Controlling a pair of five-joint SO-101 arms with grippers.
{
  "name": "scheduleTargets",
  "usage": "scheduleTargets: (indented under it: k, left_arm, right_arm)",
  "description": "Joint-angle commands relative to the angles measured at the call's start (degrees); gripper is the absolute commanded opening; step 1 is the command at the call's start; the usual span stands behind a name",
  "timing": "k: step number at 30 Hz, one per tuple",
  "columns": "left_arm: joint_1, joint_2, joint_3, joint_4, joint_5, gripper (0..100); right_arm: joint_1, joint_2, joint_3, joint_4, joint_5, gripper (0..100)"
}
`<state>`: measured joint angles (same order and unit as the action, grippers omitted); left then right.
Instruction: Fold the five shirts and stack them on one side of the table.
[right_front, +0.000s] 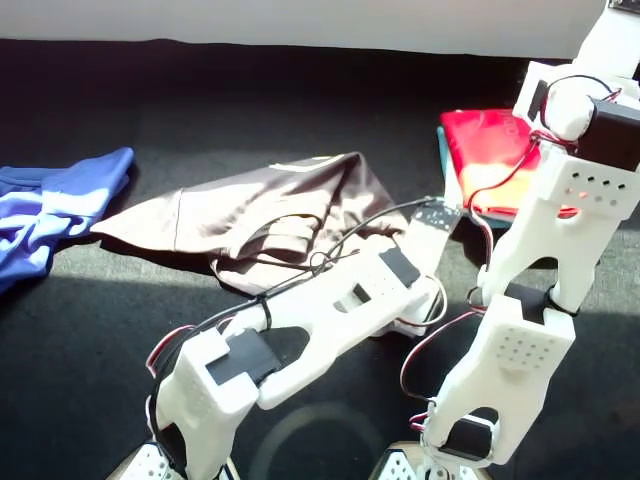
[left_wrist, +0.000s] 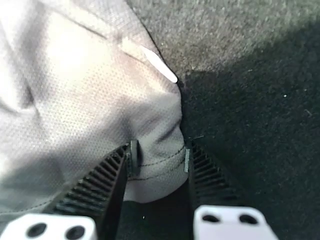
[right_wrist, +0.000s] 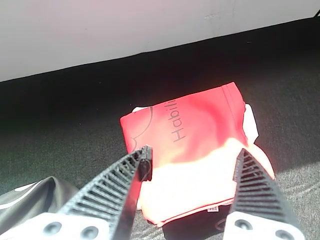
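A grey-brown shirt (right_front: 270, 215) lies crumpled in the middle of the dark table. My left arm (right_front: 340, 300) stretches over its near right edge. In the left wrist view my left gripper (left_wrist: 160, 160) is part open around a hemmed corner of the grey shirt (left_wrist: 75, 100), with the cloth touching both fingers. At the right stands a stack with a folded red shirt (right_front: 485, 140) on top. My right gripper (right_wrist: 192, 160) hangs open above the red shirt (right_wrist: 195, 135), holding nothing. A blue shirt (right_front: 50, 205) lies unfolded at the left edge.
White cloth (right_wrist: 250, 120) peeks out from under the red shirt. A white wall (right_front: 300, 20) borders the table's far side. Bare dark table (right_front: 100, 330) lies at the front left. The right arm (right_front: 560, 200) stands tall beside the stack.
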<state>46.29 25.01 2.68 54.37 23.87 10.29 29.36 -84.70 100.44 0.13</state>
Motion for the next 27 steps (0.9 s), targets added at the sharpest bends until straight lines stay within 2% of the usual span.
scheduleTargets:
  k: [1,5,8,14,17,21,27]
  left_arm:
    - [0.2,-0.2,-2.2,2.8,0.2,15]
    - [-1.6,-0.2,-8.1,13.3,0.1,0]
    - [-5.0,-0.2,-13.7,24.7,-0.4,1]
    - [-16.5,-0.3,-24.5,45.8,-12.4,1]
    - [-24.0,-3.6,-25.3,47.4,-19.1,1]
    - [-30.6,-17.4,-21.1,47.4,-26.0,1]
    - [-40.8,-41.2,-0.9,47.4,-35.3,1]
  right_arm:
    - [0.5,-3.0,-1.9,0.6,-0.3,25.9]
    - [0.4,-2.9,-1.8,0.6,-0.4,25.9]
    - [0.4,-2.9,-1.8,0.5,-0.4,25.9]
    - [-0.3,-2.8,-1.6,0.4,-0.4,25.9]
    - [-2.2,-2.2,-0.4,0.4,-0.4,25.9]
    - [-6.3,0.7,2.7,0.3,-0.4,25.9]
    - [-15.0,5.2,3.4,-5.8,-2.4,25.9]
